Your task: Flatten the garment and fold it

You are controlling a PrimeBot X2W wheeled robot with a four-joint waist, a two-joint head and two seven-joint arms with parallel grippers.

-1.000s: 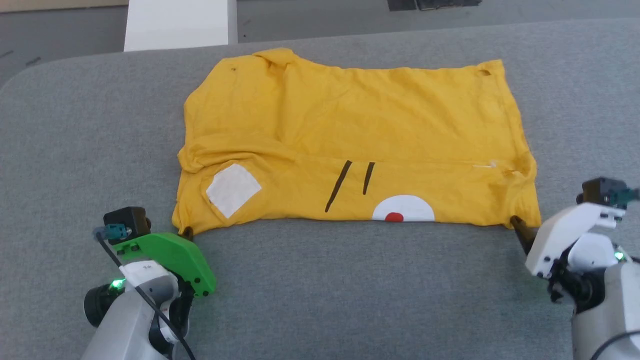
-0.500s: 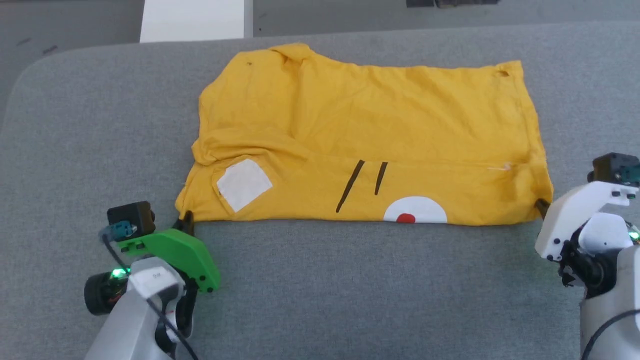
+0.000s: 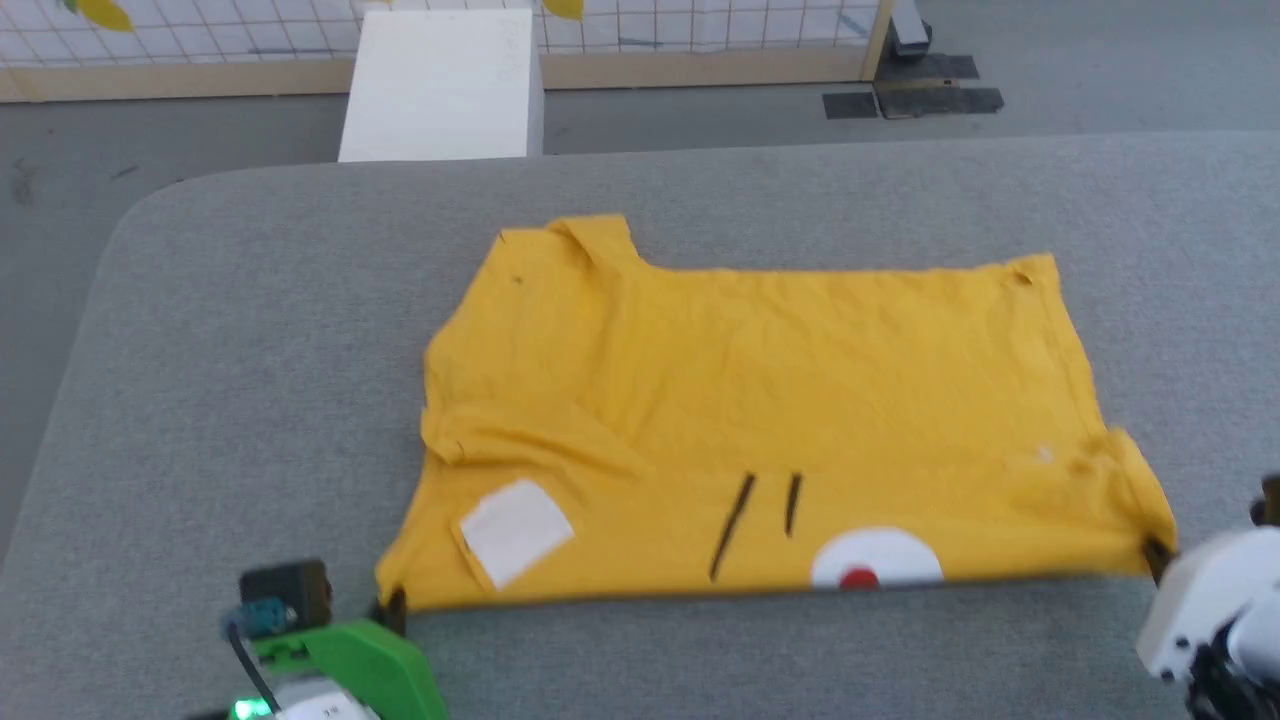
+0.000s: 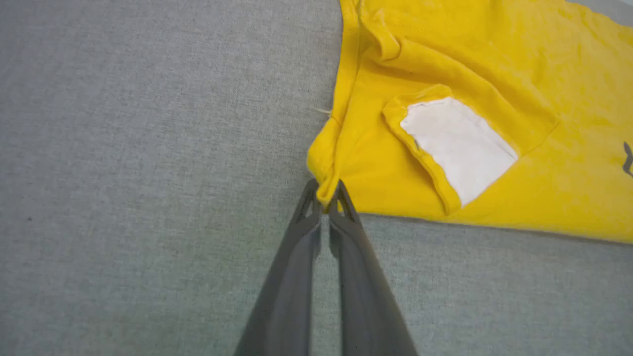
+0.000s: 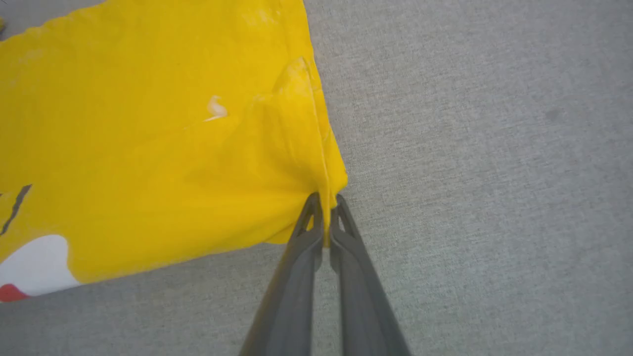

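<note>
The garment (image 3: 780,400) lies on the table (image 3: 250,350), left tool (image 4: 326,190), right tool (image 5: 326,200) at near corners.

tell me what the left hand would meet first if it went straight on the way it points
The garment itself: the left hand is shut on its near corner, so going on would push into that yellow side edge, probably bunching it.

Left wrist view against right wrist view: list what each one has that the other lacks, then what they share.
Left wrist view: the left gripper shut on one corner of the shirt, with a white square patch close by.
Right wrist view: the right gripper shut on another corner, a white rounded patch with a red dot, and a small white fleck.
Shared: the yellow shirt lying on the grey table, pinched at a corner.
</note>
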